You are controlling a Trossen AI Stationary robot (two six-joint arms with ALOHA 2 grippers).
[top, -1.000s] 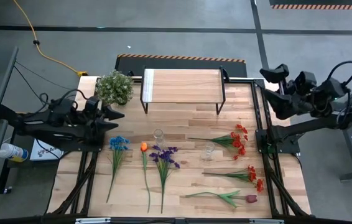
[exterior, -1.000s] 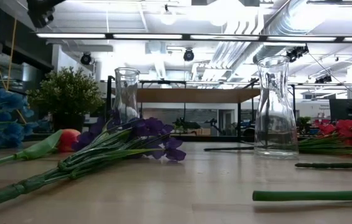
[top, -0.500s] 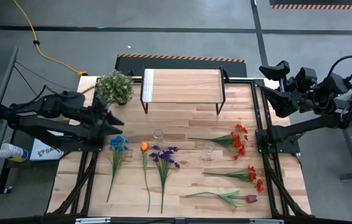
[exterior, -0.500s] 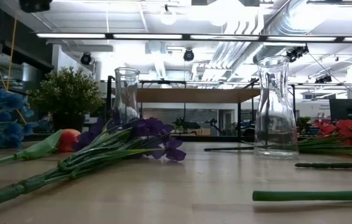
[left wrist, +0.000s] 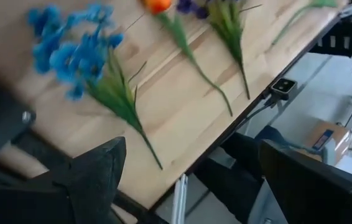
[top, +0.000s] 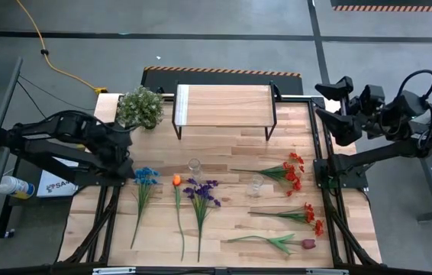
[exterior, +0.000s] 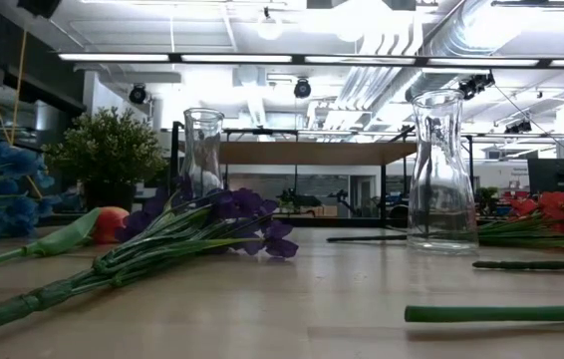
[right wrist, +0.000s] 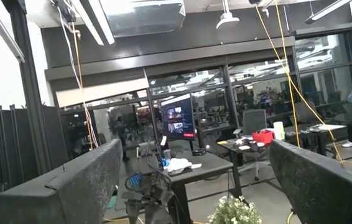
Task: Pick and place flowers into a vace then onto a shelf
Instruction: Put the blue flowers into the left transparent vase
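— Where are the flowers point(top: 201, 200)?
— Flat on the worktop point(top: 231, 149), near the shelf point(top: 222, 105).
— The arms?
— Left gripper point(top: 128, 163) beside the blue bloom point(top: 146, 176), fingers wide; right gripper point(top: 330, 107) beyond the shelf, fingers wide, empty.

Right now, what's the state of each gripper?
Left gripper: open, holding nothing, above the blue flowers.
Right gripper: open, holding nothing, off the table's right edge.

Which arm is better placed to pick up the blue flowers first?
The left. Its open gripper hangs right beside the blue flowers, which lie at the table's left edge, and its wrist camera looks down on them. The right gripper, also open, waits off the table's far right corner, aimed at the room.
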